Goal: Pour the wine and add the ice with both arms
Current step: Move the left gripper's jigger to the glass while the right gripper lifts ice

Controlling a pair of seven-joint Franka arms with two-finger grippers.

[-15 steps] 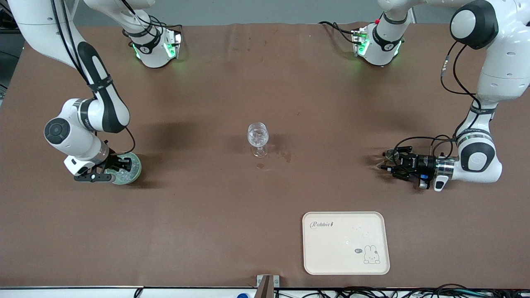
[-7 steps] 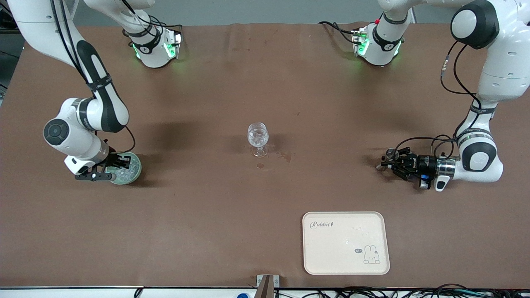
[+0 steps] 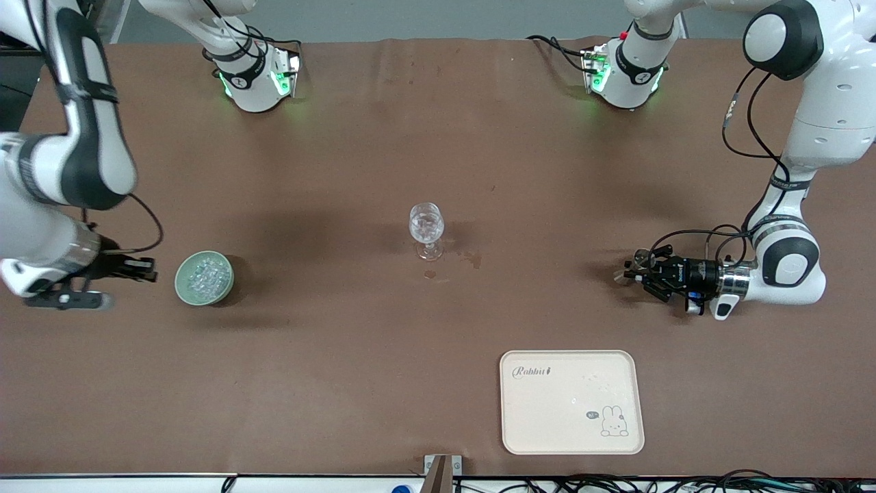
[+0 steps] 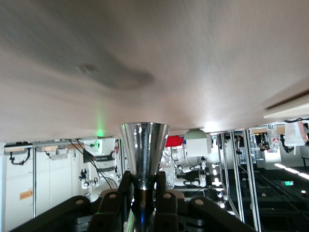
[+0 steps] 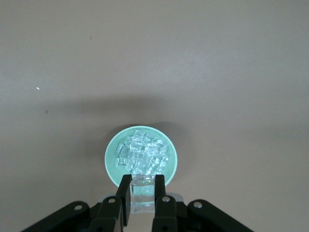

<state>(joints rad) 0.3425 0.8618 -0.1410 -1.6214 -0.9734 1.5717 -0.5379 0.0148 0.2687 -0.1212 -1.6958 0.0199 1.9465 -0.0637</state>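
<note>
The pale green bowl [image 3: 183, 282] holds the ice [image 3: 204, 276], a heap of small clear lumps. My right gripper [image 3: 145, 268] is up in the air beside the bowl, toward the right arm's end of the table. In the right wrist view the right gripper [image 5: 143, 192] is shut on one clear ice lump [image 5: 143, 197], above the bowl [image 5: 110, 155] and its ice [image 5: 143, 151]. The stemmed clear glass [image 3: 426, 229] stands at mid-table. My left gripper [image 3: 640, 272] lies low near the left arm's end, shut on a shiny metal cup [image 3: 631, 263]. The cup [image 4: 144, 145] shows between the fingers of the left gripper [image 4: 144, 186].
A cream tray [image 3: 571, 438] with a rabbit drawing lies nearer the front camera, toward the left arm's end. Small wet stains [image 3: 472, 259] mark the brown table cover beside the glass.
My right gripper has risen out of the bowl and moved toward the right arm's end of the table, carrying an ice lump. The left gripper has hardly shifted.
</note>
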